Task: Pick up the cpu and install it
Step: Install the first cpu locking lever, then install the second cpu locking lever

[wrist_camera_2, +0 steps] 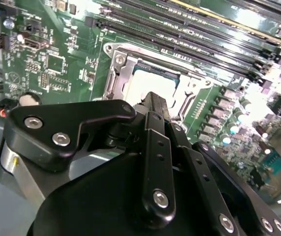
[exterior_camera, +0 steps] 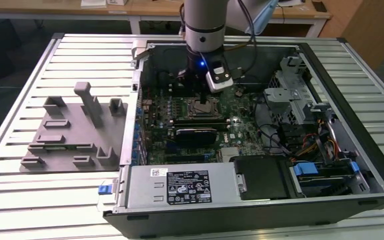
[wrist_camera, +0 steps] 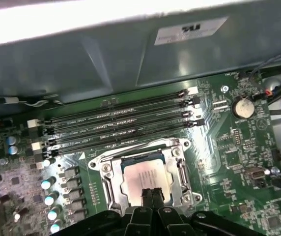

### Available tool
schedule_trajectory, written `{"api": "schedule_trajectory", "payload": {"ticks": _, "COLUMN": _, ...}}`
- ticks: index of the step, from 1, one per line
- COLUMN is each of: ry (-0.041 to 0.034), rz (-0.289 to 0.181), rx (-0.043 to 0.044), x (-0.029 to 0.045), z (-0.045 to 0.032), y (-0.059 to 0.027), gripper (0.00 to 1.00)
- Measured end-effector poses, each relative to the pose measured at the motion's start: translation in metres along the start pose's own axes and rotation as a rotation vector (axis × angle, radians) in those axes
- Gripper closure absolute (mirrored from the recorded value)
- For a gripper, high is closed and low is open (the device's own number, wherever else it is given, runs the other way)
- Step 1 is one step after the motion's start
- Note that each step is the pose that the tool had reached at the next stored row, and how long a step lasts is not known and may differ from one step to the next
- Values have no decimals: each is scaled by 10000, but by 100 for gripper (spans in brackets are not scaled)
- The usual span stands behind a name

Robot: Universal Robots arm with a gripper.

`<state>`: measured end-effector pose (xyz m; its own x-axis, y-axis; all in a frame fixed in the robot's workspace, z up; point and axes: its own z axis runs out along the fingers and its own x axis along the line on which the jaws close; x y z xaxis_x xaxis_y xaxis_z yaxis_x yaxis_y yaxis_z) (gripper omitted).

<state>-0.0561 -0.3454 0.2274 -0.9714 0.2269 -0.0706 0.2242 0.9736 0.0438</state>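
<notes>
Open computer case point(exterior_camera: 259, 200) lies on the slatted bench point(exterior_camera: 18, 200), grey fixture point(exterior_camera: 72, 135) at the exterior view's left. Arm point(exterior_camera: 205, 25) reaches down inside, over the motherboard point(wrist_camera: 238, 152). The jaws point(wrist_camera: 153, 195) look pressed together above the cpu point(wrist_camera: 145, 177), which sits in its socket frame point(wrist_camera: 108, 184).

We see the open computer case point(exterior_camera: 259, 125) from high above its near side in the exterior view, while both wrist views look down closely at the socket frame point(wrist_camera: 145, 177) point(wrist_camera_2: 150, 81).
</notes>
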Motion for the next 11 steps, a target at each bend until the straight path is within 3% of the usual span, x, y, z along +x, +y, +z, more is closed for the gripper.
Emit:
{"api": "schedule_trajectory", "payload": {"ticks": 4, "ry": 1, "rz": -22, "rx": -2, "x": -6, "z": -81, "y": 4, "gripper": 89}}
{"api": "schedule_trajectory", "payload": {"ticks": 11, "ry": 1, "rz": -23, "rx": -2, "x": -7, "z": -93, "y": 4, "gripper": 89}}
